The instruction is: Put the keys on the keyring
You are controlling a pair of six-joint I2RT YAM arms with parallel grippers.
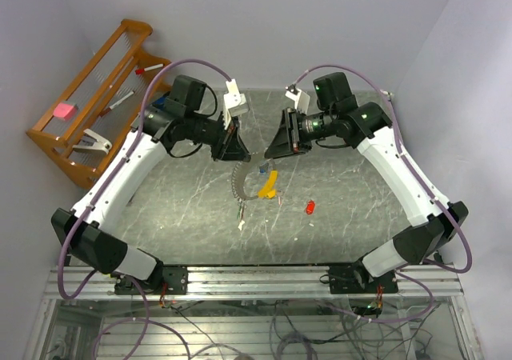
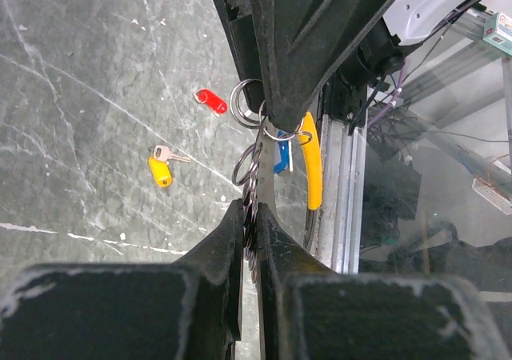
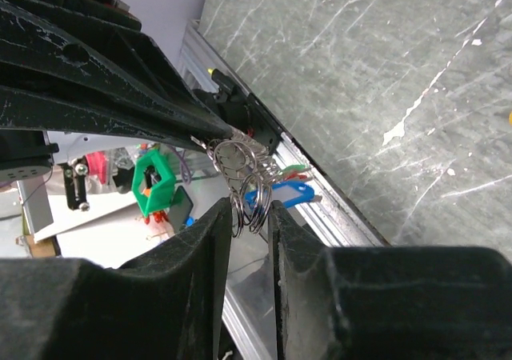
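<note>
- While the keyring (image 1: 237, 180) is held up above the middle of the table (image 1: 176, 216), it is gripped from two sides by the two grippers.
- The left gripper (image 2: 252, 212) is closed tight on the silver chain part of the keyring. The chain is seen squeezed between its two black fingers (image 2: 212, 256).
- The right gripper (image 3: 250, 208) is almost closed. A bunch of silver rings from the keyring is pinched between its fingers (image 3: 204, 248).
- Both grippers are held tip to tip above the middle of the table, very close to each other.
- The yellow banana piece (image 1: 270, 186) is hung from the keyring. It is seen dangling over the middle of the table.
- A blue key (image 2: 281, 156) is already hung on the rings, just beside the banana piece, so it is up off the table too.
- A red key (image 1: 310, 207) is seen lying flat on the table, to the right of the middle and a bit toward the near edge. It is not touched by anything.
- A yellow key (image 2: 160, 168) with a small silver blade is also laid flat on the table. It is near the red key but apart from it.
- A small pale bit (image 1: 242, 224) is seen on the table near the middle. What it is cannot be told.
- A wooden rack (image 1: 88, 96) is stood off the far left corner of the table. Some pens and a pink thing are kept on it.
</note>
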